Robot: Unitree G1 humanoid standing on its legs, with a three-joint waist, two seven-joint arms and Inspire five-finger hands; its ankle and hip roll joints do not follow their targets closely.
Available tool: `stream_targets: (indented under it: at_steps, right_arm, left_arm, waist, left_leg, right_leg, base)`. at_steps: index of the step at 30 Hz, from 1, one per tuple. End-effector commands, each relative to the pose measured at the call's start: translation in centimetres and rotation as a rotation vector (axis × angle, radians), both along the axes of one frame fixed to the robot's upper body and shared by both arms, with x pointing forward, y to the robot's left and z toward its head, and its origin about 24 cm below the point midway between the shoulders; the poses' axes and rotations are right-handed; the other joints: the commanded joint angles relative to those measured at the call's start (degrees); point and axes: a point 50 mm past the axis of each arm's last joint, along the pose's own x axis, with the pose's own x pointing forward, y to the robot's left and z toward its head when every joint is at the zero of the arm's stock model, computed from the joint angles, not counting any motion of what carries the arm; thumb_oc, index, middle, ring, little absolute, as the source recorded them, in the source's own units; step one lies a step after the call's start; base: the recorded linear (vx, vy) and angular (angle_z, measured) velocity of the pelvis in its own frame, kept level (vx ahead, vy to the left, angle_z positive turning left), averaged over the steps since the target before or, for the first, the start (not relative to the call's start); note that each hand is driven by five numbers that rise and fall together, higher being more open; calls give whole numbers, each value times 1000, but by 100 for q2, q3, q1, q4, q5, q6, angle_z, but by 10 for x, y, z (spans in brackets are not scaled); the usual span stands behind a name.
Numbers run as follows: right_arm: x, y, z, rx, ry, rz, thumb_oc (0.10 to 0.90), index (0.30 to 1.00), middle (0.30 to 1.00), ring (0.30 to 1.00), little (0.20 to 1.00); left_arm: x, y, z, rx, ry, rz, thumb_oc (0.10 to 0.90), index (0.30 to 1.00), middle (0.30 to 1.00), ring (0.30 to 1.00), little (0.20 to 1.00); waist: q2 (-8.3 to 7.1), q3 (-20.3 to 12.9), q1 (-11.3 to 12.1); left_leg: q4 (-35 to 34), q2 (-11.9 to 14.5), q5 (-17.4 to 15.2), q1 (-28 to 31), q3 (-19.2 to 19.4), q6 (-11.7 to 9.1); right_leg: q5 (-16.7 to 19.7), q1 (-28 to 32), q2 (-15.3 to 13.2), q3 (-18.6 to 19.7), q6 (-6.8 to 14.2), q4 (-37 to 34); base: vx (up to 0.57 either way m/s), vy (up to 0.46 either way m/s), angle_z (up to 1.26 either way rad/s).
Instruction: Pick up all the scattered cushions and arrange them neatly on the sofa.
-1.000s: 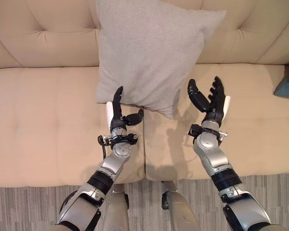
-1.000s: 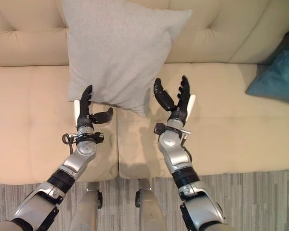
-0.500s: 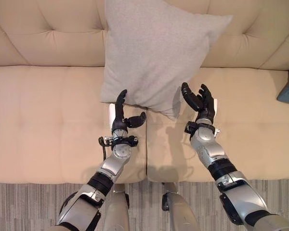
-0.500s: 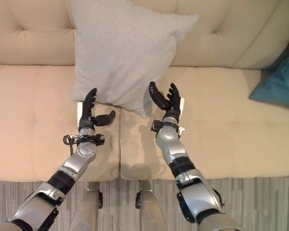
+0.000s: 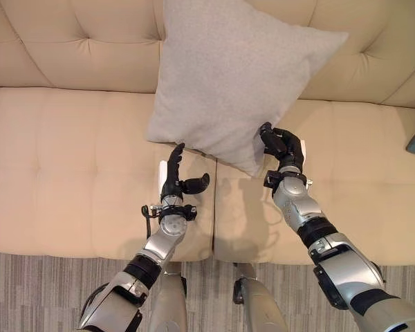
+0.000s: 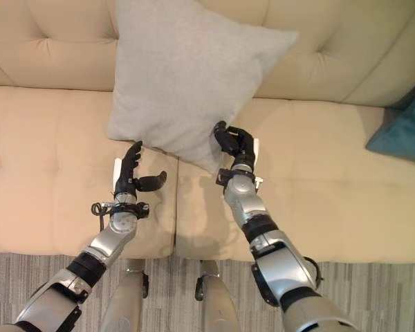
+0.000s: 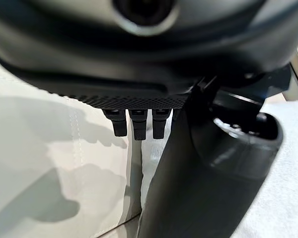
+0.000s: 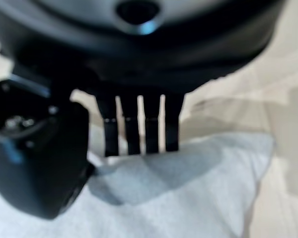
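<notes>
Where it leans, grey cushion (image 5: 228, 76) looks plump.

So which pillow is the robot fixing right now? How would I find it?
Look at the long beige sofa. Propped against the middle of its backrest, tilted with one corner down by the seat seam, is the big light grey cushion, between the left hand and right hand. The other cushion, at the sofa's right end, is teal.

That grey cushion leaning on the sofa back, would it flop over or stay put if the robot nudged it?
The grey cushion looks soft and probably light. It stands on one corner against the sofa back, so a nudge would likely tip or slide it. The right hand sits at its lower corner, which looks likely to dent rather than resist.
</notes>
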Motion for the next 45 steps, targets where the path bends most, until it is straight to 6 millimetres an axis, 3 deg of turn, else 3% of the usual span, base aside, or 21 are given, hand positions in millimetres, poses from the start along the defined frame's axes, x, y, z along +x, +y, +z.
stream_targets:
  at_steps: [1,12,22,24,35,36,37,38,45]
  right_arm:
    - [14,-14,64,-87,-191,-39,400,300,300,300,300]
    - [10,-61,96,-149,-263,-250,400,300,300,300,300]
    - [2,-64,127,-151,-409,-291,400,300,300,300,300]
    - [-1,-66,143,-174,-463,-301,400,300,300,300,300]
    - [-4,-65,157,-210,-516,-318,400,300,300,300,300]
    - [-3,-64,156,-201,-506,-312,552,528,528,528,528]
    - [-3,-64,156,-201,-507,-312,651,676,676,676,676]
    - [1,-62,154,-213,-477,-291,800,900,900,900,900]
    - [0,-57,140,-217,-456,-275,800,900,900,900,900]
  left_arm:
    - [7,-7,34,-21,-189,-61,800,900,900,900,900]
    - [-4,13,24,-46,-172,-20,800,900,900,900,900]
    - [-12,22,5,-40,-108,-5,800,900,900,900,900]
    - [-14,24,2,-44,-101,-2,800,900,900,900,900]
    - [-19,28,-8,-33,-64,4,800,900,900,900,900]
    - [-19,28,-8,-30,-62,4,800,900,900,900,900]
    - [-19,29,-8,-30,-62,4,800,900,900,900,900]
    - [-18,31,-8,-23,-62,9,800,900,900,900,900]
    - [-20,35,-14,-25,-35,35,800,900,900,900,900]
  waist:
    - [-265,-321,217]
    - [-268,-297,325]
    - [-326,-378,347]
    - [-367,-398,359]
    - [-431,-447,395]
    - [-435,-447,404]
    - [-436,-446,404]
    - [-454,-452,406]
    - [-500,-463,387]
  left_leg:
    - [4,-13,-309,-256,236,-184]
    - [4,-22,-324,-301,183,-192]
    - [4,-29,-357,-315,161,-175]
    - [4,-28,-368,-304,155,-174]
    - [4,-24,-395,-244,118,-151]
    - [4,-19,-394,-239,116,-152]
    - [4,-20,-394,-239,116,-152]
    - [4,-7,-391,-231,117,-156]
    - [4,8,-397,-216,89,-145]
  right_leg:
    - [-918,201,16,-205,40,143]
    - [-922,257,39,-310,59,73]
    - [-948,263,41,-331,66,55]
    - [-966,277,41,-340,60,61]
    - [-1010,355,66,-356,37,72]
    - [-1010,358,66,-355,37,72]
    - [-1010,358,65,-354,37,72]
    - [-1014,358,71,-357,29,76]
    - [-1028,380,103,-384,20,86]
  base:
    - [19,-44,14]
    - [9,-9,8]
    - [11,0,0]
    - [0,0,0]
    - [2,-1,0]
    - [0,0,0]
    - [0,0,0]
    - [0,0,0]
    - [0,0,0]
